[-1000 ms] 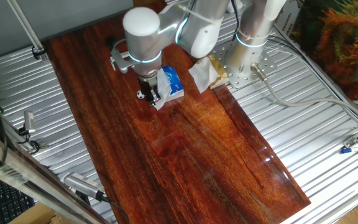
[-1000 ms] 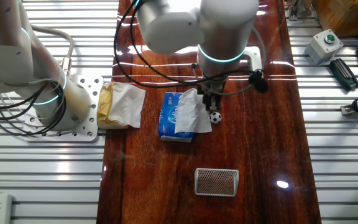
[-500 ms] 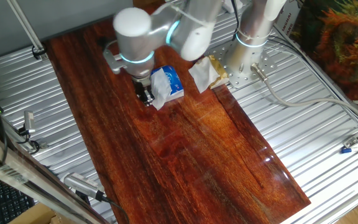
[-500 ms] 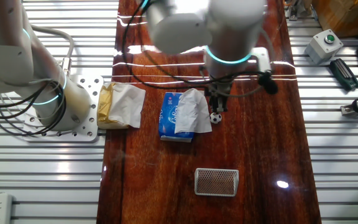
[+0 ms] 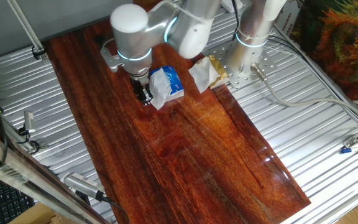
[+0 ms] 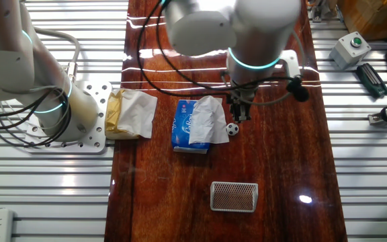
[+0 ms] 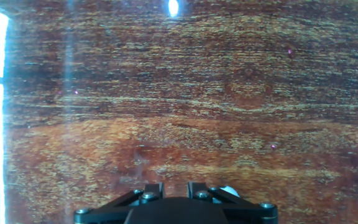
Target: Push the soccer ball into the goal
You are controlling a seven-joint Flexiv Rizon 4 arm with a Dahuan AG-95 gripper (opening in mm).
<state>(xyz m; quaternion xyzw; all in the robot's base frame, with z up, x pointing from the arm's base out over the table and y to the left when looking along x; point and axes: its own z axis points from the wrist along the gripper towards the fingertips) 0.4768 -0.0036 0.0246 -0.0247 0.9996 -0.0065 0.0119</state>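
The soccer ball (image 6: pixel 232 128) is a tiny white ball with black patches, lying on the wooden board right beside the tissue of the blue packet (image 6: pixel 183 126). My gripper (image 6: pixel 242 115) hangs just above and to the right of the ball, its dark fingers close together with nothing between them. The goal (image 6: pixel 234 196), a small pale frame, lies lower down the board, about a packet's length from the ball. In one fixed view the gripper (image 5: pixel 145 96) stands at the packet's left edge and hides the ball. The hand view shows only bare wood, the finger bases and a bit of the white ball beside the right finger.
A crumpled white-and-tan paper (image 6: pixel 130 113) lies left of the packet, next to the arm's base plate (image 6: pixel 86 114). The wooden board (image 6: pixel 274 168) is bordered by ribbed metal (image 6: pixel 368 188) on both sides. A button box (image 6: pixel 353 47) sits at the far right.
The arm has shifted sideways, carrying the gripper from directly over the ball to a spot slightly past it, away from the packet. The ball has stayed about where it was.
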